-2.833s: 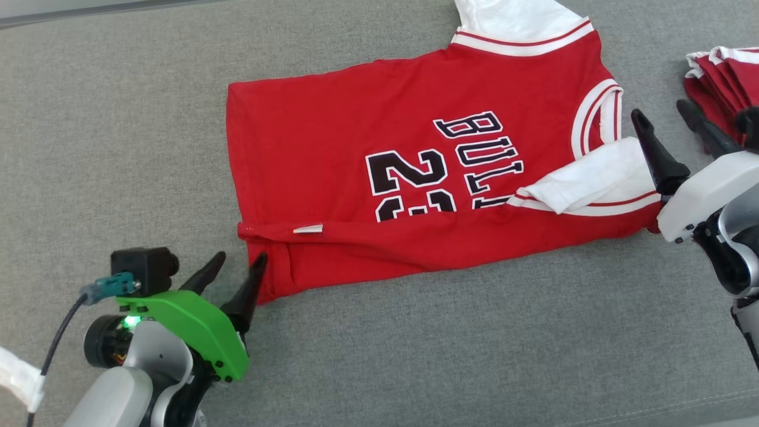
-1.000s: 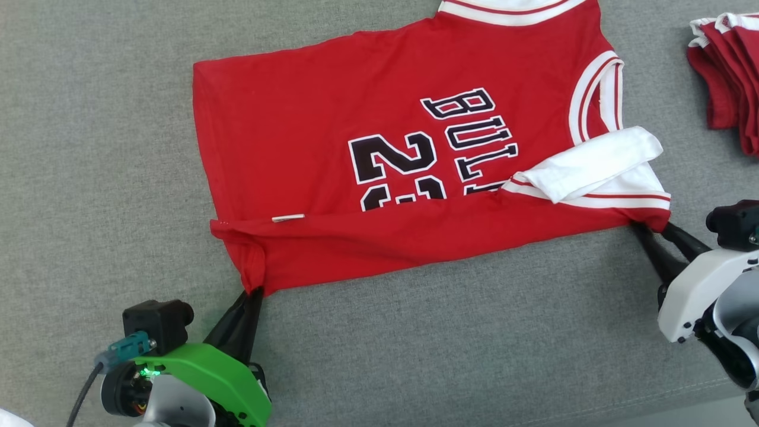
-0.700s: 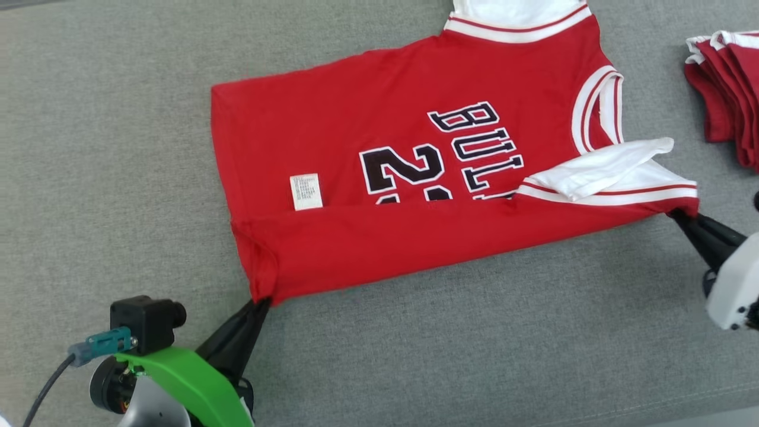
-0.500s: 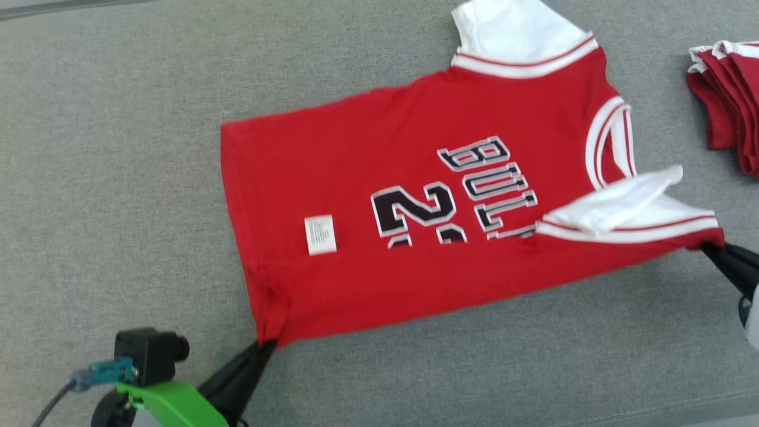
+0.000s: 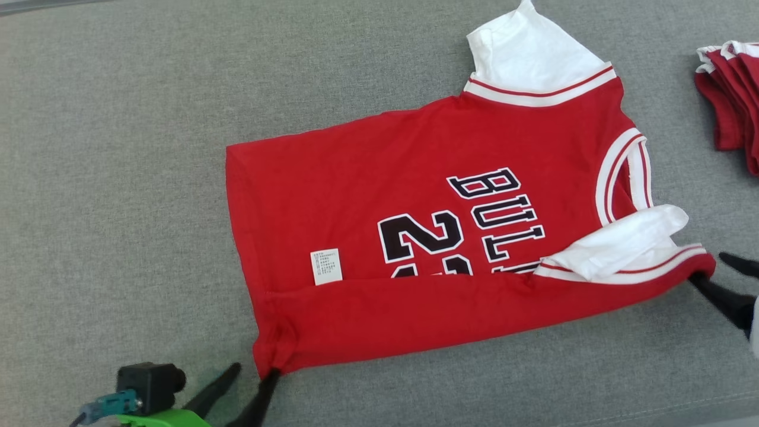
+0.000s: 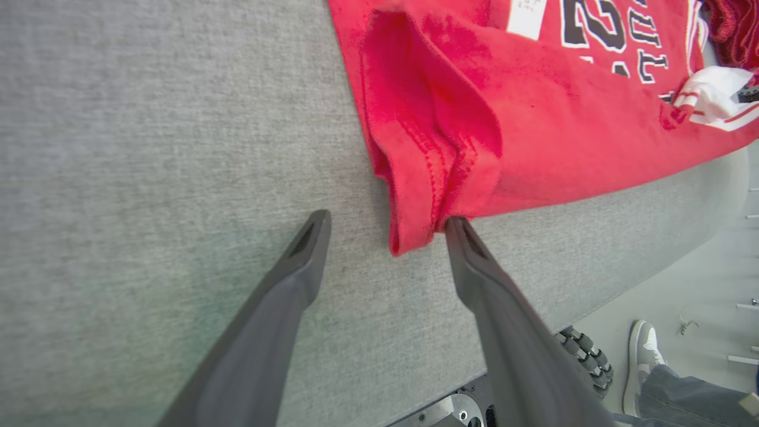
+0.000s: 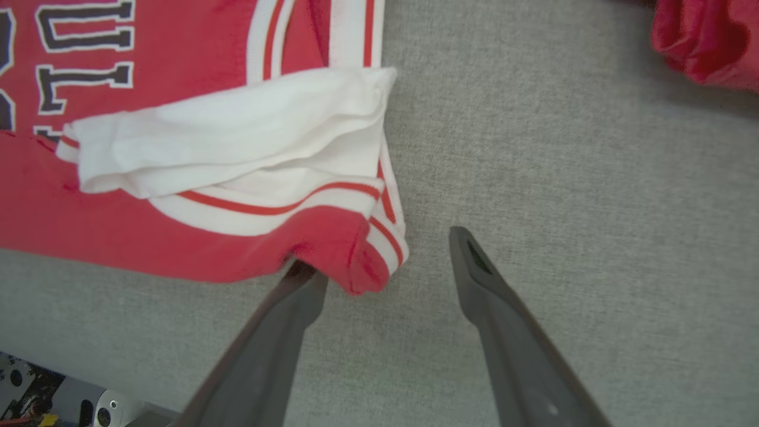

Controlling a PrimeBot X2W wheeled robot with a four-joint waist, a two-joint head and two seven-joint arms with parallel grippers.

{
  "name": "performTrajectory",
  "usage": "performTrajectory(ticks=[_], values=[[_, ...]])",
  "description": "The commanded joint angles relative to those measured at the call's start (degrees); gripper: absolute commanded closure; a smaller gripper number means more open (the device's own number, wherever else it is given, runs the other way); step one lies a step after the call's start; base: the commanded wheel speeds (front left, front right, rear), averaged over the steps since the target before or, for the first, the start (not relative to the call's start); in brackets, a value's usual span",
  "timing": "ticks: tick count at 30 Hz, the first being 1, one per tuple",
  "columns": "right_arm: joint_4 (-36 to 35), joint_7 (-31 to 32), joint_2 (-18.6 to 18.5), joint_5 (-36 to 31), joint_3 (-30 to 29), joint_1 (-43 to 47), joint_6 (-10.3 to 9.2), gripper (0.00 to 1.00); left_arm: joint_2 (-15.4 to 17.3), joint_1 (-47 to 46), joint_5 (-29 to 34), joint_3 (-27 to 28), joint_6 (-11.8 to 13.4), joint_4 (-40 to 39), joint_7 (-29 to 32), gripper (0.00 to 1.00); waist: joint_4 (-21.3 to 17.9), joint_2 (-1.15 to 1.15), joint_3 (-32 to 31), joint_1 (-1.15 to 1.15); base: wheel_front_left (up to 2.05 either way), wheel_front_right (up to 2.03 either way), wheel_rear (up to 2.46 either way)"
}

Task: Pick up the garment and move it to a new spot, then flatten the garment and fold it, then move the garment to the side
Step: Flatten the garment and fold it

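Note:
The garment (image 5: 415,237) is a red jersey with white sleeves and black lettering, lying on the grey surface with its near long edge folded over. My left gripper (image 5: 249,382) is open at the garment's near left corner (image 6: 415,231), one fingertip touching the hem. My right gripper (image 5: 720,279) is open at the near right corner (image 7: 362,267), with the cloth resting against one finger (image 7: 296,296). A white sleeve (image 7: 237,136) is folded over the red body by that corner.
A pile of folded red garments (image 5: 732,101) sits at the far right. The grey surface (image 5: 107,178) stretches wide to the left. Past the surface's near edge, a person's shoe (image 6: 646,356) stands on the floor beside my wheeled base (image 6: 584,356).
Both grippers held the garment's near corners and drew the folded edge toward me; now both have opened and let go. The garment has moved toward me, showing more of the far sleeve.

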Motion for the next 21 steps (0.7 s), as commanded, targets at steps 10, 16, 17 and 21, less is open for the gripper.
performTrajectory(ticks=[10, 16, 17, 21], values=[[-7.78, 5.46, -3.3, -3.37, -7.31, -17.75, -0.01, 0.0, 6.77, -15.22, 5.89, 6.36, 5.15, -7.97, 5.33, 0.0, 1.32, 0.0, 8.81, 0.0, 0.0, 0.0, 0.0], [-0.97, 8.39, 4.76, -12.28, 0.13, -36.41, -0.04, 0.0, 3.26, -30.61, 8.21, 3.26, 4.26, -1.55, 9.72, 0.0, 3.4, 0.0, 14.35, 0.0, 0.0, 0.0, 0.0], [1.26, 8.59, 6.56, -13.68, 1.54, -39.68, -0.03, 0.0, 2.3, -32.9, 8.6, 2.59, 4.04, -0.16, 10.06, 0.0, 3.87, 0.0, 14.97, 0.0, 0.0, 0.0, 0.0], [9.36, 8.85, 11.23, -17.07, 5.83, -48.67, -0.03, 0.0, -0.18, -38.68, 9.76, 0.16, 2.57, 3.37, 11.21, 0.0, 5.43, 0.0, 16.68, 0.0, 0.0, 0.0, 0.0]])
